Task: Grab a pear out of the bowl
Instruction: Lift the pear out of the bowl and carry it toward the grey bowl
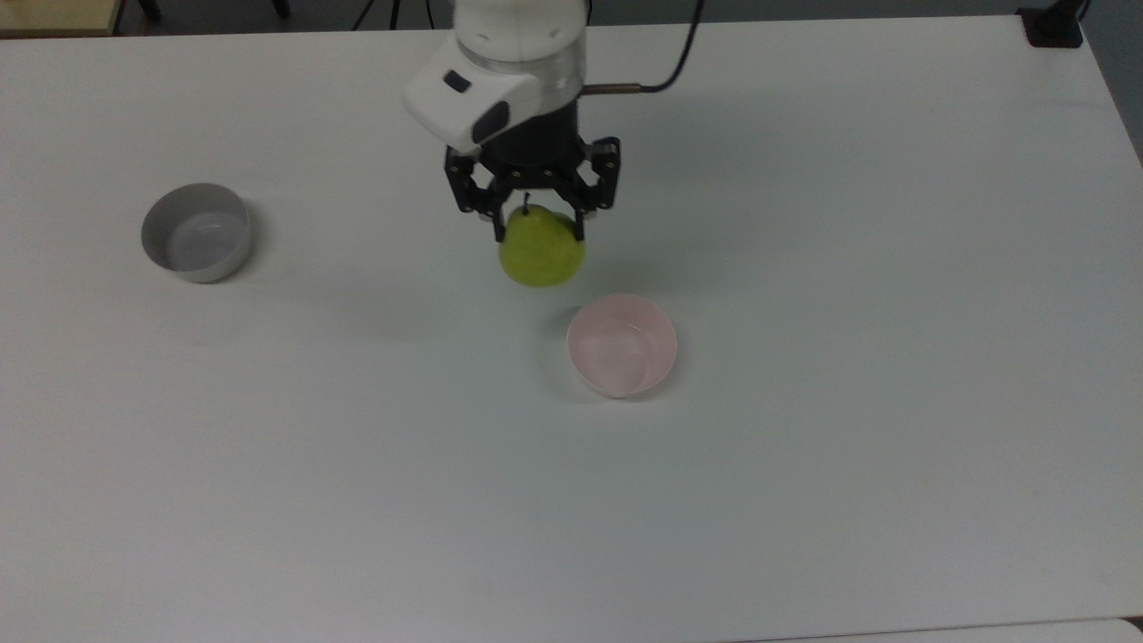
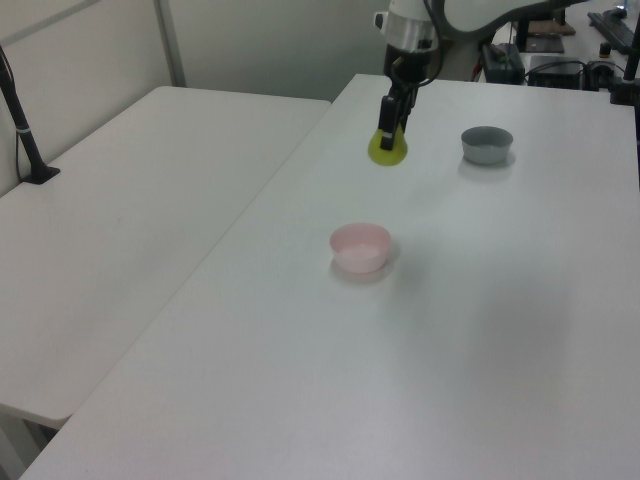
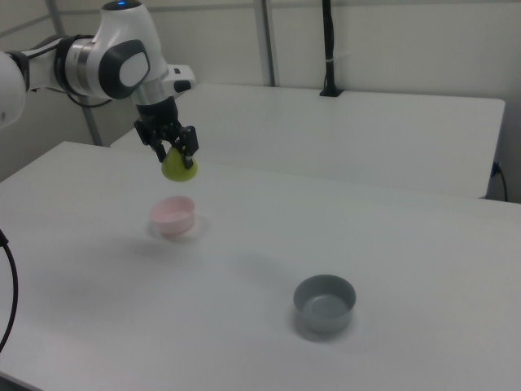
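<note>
White table [image 1: 804, 500] spans the top view. At its centre sits an empty pale pink bowl [image 1: 622, 345]. At about eleven o'clock from that bowl, a robot gripper [image 1: 538, 234] hangs in the air, its two fingers closed on the upper part of a yellow-green pear [image 1: 541, 252], lifted clear of the table. A grey-white bowl [image 1: 196, 232] sits well apart at nine o'clock.

Even, soft overhead light — faint diffuse shadows, slightly hazy.
</note>
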Available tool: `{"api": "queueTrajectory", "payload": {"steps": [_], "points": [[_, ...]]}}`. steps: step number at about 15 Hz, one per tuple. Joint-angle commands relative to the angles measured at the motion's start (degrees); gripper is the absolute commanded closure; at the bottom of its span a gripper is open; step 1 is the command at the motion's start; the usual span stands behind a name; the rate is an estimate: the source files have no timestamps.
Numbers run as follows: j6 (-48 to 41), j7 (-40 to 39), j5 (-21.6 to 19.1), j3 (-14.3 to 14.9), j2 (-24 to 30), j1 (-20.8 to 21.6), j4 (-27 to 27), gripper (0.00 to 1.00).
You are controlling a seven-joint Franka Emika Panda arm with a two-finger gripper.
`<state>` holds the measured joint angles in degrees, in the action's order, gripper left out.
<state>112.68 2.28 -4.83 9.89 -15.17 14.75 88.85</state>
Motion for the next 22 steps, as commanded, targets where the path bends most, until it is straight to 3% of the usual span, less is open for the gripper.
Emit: {"api": "queueTrajectory", "payload": {"steps": [1,3,5,13,15,19,22], "points": [[-2.99,-8.23,1.57,-3.54,5.92,-7.51,6.84,0.76],[-3.25,-12.8,2.63,-4.87,8.39,-12.26,10.27,0.76],[-3.16,-14.58,2.81,-4.88,8.58,-14.21,10.56,0.76],[-0.09,-13.27,7.91,-4.53,3.14,-12.73,15.12,0.76],[0.17,-13.27,10.71,-4.53,0.59,-12.73,15.83,0.76],[0.44,-13.35,12.12,-4.26,-1.61,-12.99,16.09,0.76],[1.23,-13.7,13.09,-4.09,-2.59,-13.34,16.44,0.68]]}}
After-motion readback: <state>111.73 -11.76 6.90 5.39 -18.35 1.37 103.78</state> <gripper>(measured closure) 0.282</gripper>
